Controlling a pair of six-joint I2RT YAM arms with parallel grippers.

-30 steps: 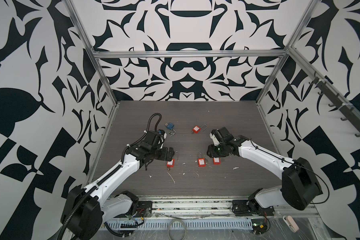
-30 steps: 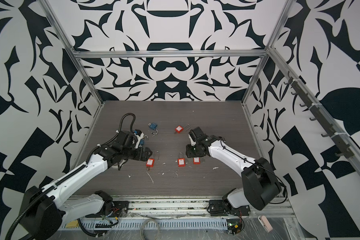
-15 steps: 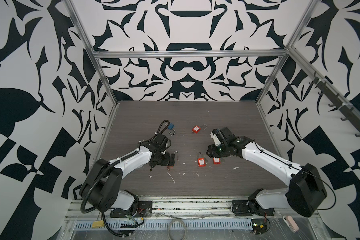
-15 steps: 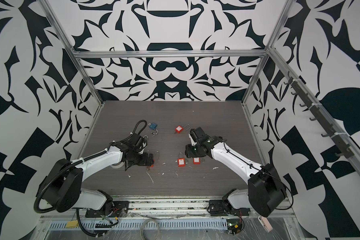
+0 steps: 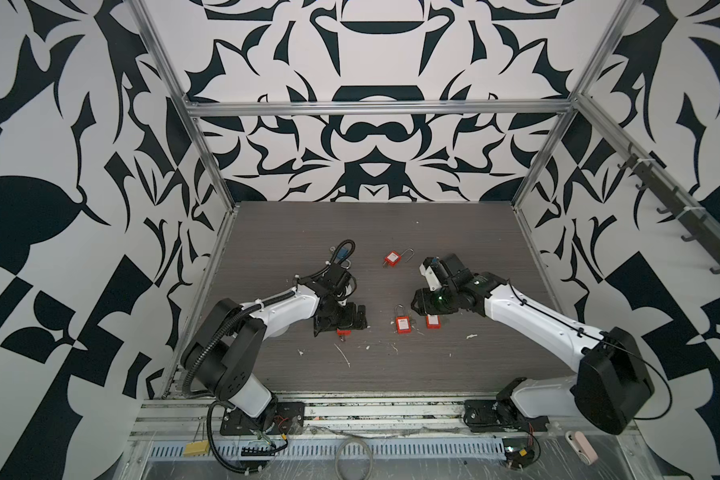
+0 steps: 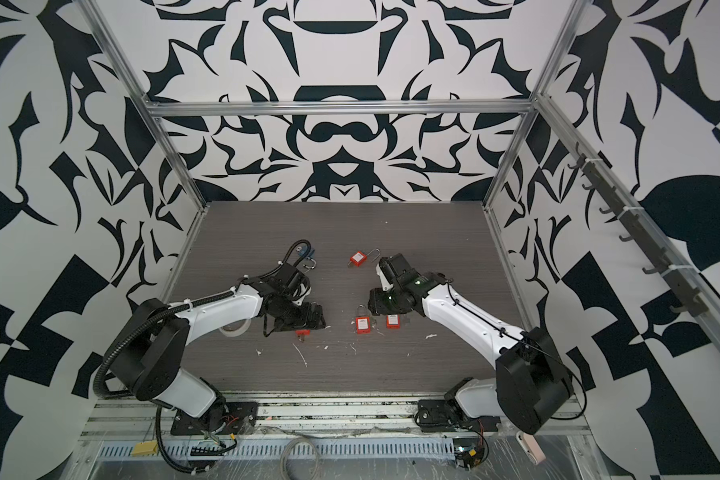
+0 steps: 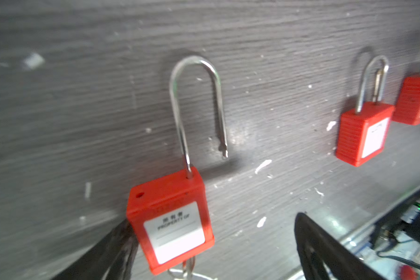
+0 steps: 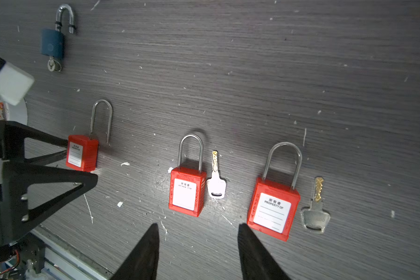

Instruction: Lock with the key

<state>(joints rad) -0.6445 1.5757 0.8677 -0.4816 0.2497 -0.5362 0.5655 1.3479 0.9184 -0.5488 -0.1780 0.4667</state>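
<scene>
A red padlock point(image 7: 170, 218) with its shackle sprung open lies on the dark table, and a key point(image 7: 188, 266) sticks out of its base. My left gripper point(image 7: 214, 219) is open wide and straddles this padlock point(image 5: 343, 331); one finger point(image 7: 114, 252) is against the body and the other stands well off. My right gripper point(image 8: 198, 226) is open and holds nothing. It hovers over two shut red padlocks, one point(image 8: 186, 191) with a silver key point(image 8: 216, 179) beside it, another point(image 8: 273, 209) with a brass-bladed key point(image 8: 315, 208).
A blue padlock point(image 5: 341, 254) with a key in it lies behind the left arm, and a further red padlock point(image 5: 393, 259) lies at mid table. A white tape roll point(image 6: 233, 328) sits under the left forearm. White scraps litter the front of the table.
My left gripper has swung in and come down over the open-shackled red padlock, which it was beside before. The right gripper has hardly moved.
</scene>
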